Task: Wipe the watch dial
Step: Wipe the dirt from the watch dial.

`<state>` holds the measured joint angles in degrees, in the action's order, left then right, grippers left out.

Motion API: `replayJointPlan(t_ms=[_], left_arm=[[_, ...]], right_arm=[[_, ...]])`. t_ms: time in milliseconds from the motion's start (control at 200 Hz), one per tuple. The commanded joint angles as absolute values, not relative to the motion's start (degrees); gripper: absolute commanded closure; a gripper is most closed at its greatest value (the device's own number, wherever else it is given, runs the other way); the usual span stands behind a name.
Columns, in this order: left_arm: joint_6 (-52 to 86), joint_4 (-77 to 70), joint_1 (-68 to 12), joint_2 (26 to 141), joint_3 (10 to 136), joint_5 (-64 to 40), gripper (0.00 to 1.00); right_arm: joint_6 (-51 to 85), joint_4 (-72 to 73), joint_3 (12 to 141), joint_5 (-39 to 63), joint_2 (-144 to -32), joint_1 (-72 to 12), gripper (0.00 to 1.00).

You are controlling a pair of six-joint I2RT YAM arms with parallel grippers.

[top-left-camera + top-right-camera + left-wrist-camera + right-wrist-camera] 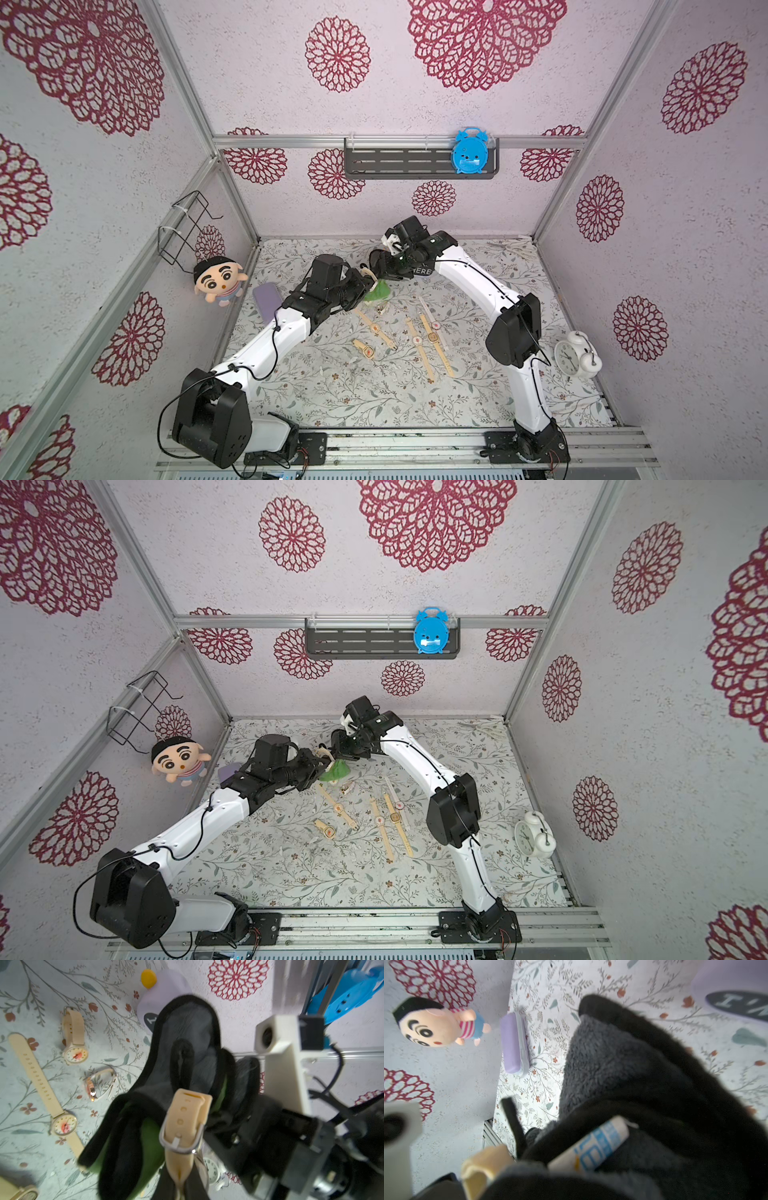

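At the far left wall: plush doll (218, 280), with a purple case (266, 301) beside it on the table.

Far centre, lifted off the table: left gripper (366, 286), clamped on the strap of a beige watch (185, 1118) (buckle end faces the wrist camera; dial hidden).

Touching the watch from the right: dark cloth (187, 1028), green on one side, pinched in the closed right gripper (382, 269).

Step in hand, by judgement: wiping, cloth against watch. The next move calls for rubbing the cloth across the dial against a firm left hold.

Nearer, right of centre: several spare watches (432, 337), lying flat.

Far right: white alarm clock (575, 353).
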<state>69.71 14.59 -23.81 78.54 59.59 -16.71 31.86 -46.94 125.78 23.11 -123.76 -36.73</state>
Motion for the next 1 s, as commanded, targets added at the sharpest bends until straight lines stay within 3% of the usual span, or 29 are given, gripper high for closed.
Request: replayJointPlan(t_ms=[0, 165, 435, 620, 821, 996], left_arm=[[66.1, 20.1, -23.7, 76.6, 57.9, -18.0, 1.0], [69.5, 16.6, -20.3, 74.1, 54.6, -19.0, 1.0], [74.9, 9.7, -14.9, 74.3, 53.0, -22.2, 1.0], [81.7, 1.1, -12.7, 76.1, 50.4, -24.0, 1.0], [83.3, 1.2, -12.3, 80.5, 52.9, -26.1, 1.0], [84.8, 0.5, -12.5, 82.7, 54.1, -26.1, 1.0]], right_arm=[[30.1, -45.0, 127.6, 24.2, -120.3, -34.7, 1.0], [28.5, -45.2, 123.1, 23.5, -116.8, -32.7, 1.0], [29.6, -37.4, 104.6, 22.8, -107.1, -31.5, 1.0], [32.0, -30.6, 92.9, 21.4, -99.7, -33.1, 1.0], [35.9, -21.8, 82.3, 18.3, -92.3, -36.7, 1.0], [36.1, -16.4, 79.3, 20.7, -90.7, -39.0, 1.0]])
